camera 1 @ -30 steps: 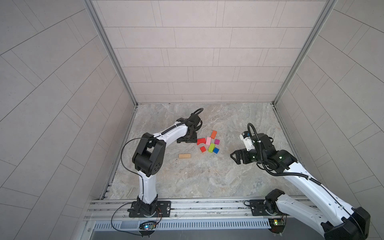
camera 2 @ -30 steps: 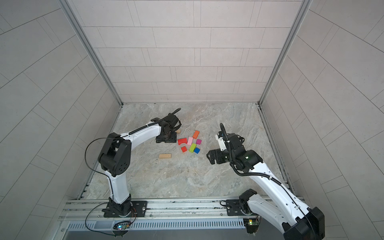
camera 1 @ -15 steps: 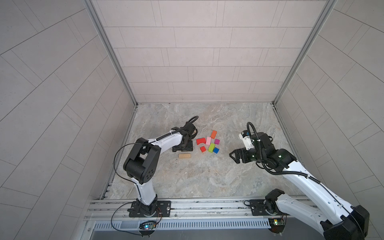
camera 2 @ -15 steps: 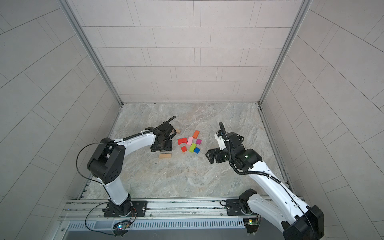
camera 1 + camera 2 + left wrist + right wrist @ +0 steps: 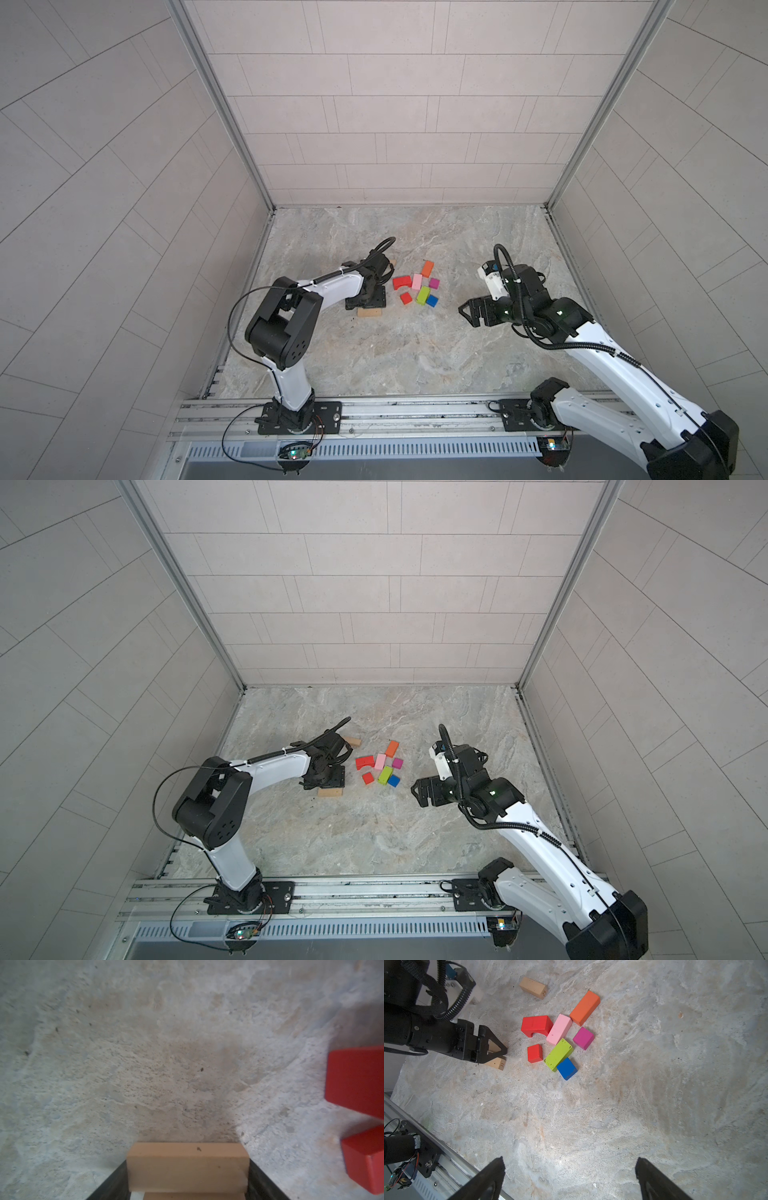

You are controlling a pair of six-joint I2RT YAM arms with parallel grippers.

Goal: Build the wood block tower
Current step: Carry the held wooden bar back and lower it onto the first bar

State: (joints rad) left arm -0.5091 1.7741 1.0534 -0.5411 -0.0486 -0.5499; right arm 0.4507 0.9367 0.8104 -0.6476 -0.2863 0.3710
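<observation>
Barely started; gripping tan bar [image 5: 188, 1167] in left fingers [image 5: 116, 1184], just beside second tan bar [image 5: 498, 1064]; holding right fingers [image 5: 488, 1180] apart, empty; yet to stack coloured blocks [image 5: 559, 1029] off bench [image 5: 654, 1105].

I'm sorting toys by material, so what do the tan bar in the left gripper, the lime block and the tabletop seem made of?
The tan bar looks like bare, matte wood: even tan, unpainted faces. The lime block is probably painted wood: dark chips dot its edges. The tabletop looks like matte stone, with grey-beige veining, though it could be a printed surface.
</observation>
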